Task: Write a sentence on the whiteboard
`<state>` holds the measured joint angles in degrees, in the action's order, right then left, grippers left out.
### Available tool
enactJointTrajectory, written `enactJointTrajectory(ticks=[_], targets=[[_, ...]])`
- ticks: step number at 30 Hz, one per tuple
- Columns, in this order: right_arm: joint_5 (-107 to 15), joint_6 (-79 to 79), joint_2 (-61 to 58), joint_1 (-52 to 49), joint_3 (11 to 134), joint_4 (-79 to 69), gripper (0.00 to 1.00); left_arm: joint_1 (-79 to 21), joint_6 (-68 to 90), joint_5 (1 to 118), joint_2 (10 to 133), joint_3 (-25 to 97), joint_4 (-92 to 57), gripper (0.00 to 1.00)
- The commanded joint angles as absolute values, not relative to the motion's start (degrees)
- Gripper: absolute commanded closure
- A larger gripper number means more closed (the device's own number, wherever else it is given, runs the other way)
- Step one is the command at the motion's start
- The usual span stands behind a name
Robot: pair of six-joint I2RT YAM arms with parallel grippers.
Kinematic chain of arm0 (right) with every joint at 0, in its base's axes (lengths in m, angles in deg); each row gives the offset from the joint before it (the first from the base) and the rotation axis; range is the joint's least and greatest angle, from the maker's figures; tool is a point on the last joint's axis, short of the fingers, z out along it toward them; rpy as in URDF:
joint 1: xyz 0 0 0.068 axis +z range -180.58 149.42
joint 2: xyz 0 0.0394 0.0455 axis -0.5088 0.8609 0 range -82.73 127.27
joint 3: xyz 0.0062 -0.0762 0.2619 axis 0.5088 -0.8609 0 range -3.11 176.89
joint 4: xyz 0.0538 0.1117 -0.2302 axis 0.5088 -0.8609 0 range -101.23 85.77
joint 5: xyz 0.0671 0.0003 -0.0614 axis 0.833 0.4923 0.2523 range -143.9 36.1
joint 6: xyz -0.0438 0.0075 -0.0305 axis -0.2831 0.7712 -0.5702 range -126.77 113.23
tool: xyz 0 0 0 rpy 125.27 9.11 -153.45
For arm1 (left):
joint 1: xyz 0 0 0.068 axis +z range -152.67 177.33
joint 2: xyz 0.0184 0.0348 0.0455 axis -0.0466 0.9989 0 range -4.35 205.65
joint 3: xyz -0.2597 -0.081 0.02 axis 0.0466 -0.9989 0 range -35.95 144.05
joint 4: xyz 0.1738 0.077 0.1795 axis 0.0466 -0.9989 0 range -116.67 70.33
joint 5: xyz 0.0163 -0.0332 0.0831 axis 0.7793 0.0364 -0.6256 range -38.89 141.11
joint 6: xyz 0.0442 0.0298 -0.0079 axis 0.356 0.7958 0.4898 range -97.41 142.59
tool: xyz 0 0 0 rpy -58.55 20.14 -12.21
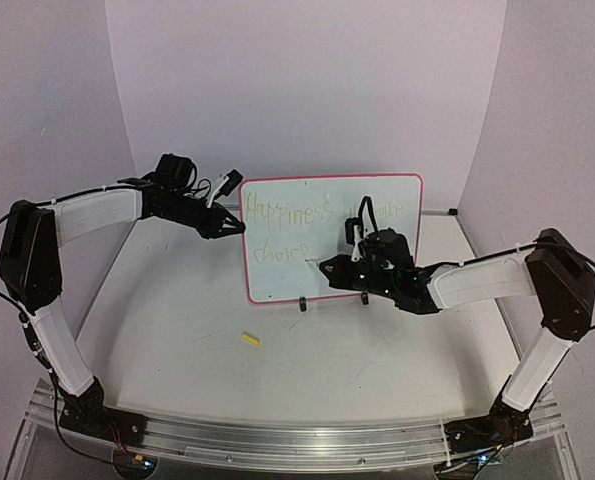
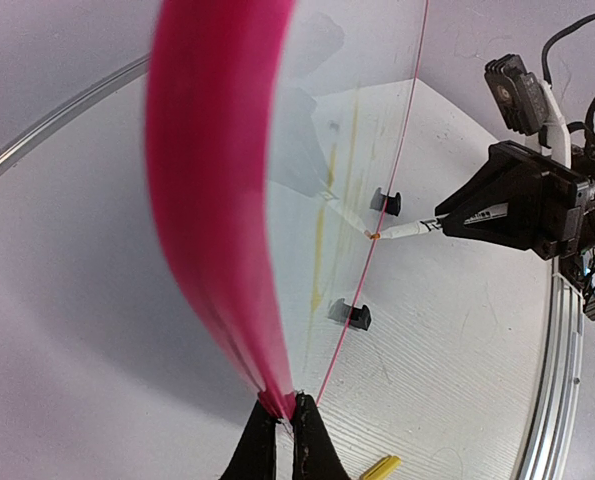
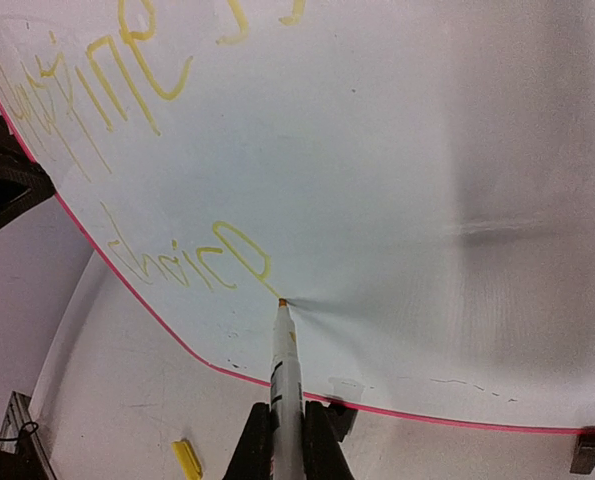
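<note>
Bottom centre of the right wrist view: right gripper [image 3: 282, 425] clenched on a marker [image 3: 284, 365], jaws tight against both sides of the white barrel. Pointing up the frame from there, with the orange tip pressed to the whiteboard [image 3: 427, 150] just right of the last yellow-green letter of the lower line. Seen from the top external view, wrist level near frame centre, in front of the board's lower middle; white forearm running right and slightly upward to a black elbow at the right edge, then down to the base at lower right.

Bottom centre of the left wrist view: left gripper [image 2: 287, 415] pinched shut on the board's red-pink border, the edge sweeping up the frame as a blurred pink band. From above, that grip on the board's left edge, well below the upper corner; wrist and forearm stretching left to an elbow at the far left edge, upper link dropping to the base at lower left.

Standing upright across the middle of the top external view on two black clip feet [image 1: 303, 304], tilted slightly back. Across its face, the sentence [image 1: 292, 212]: "Happiness" plainly on the upper line, the rest partly hidden by the right wrist. Below and left of the board, on the table [image 1: 277, 390]: a small yellow piece [image 1: 250, 339].
</note>
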<state>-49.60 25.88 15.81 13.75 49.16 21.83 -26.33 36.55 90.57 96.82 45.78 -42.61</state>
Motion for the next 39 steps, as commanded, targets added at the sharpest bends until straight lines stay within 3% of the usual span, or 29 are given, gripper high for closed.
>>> enactJointTrajectory(ticks=[1, 13, 22, 39], targets=[[-51.3, 26.4, 15.9, 13.3, 49.1, 22.8, 1.0, -27.1, 38.1, 91.5, 93.7, 46.3, -42.0, 1.0], [-56.3, 25.6, 11.7, 13.3, 48.3, 21.3, 1.0, -27.1, 38.1, 91.5, 93.6, 46.2, -42.0, 1.0], [-49.7, 22.5, 7.3, 12.9, 46.9, 23.6, 1.0, -27.1, 38.1, 91.4, 93.6, 46.1, -42.0, 1.0], [-46.9, 24.0, 10.5, 10.3, 48.3, 24.1, 1.0, -27.1, 38.2, 91.2, 93.9, 46.1, -42.0, 1.0]])
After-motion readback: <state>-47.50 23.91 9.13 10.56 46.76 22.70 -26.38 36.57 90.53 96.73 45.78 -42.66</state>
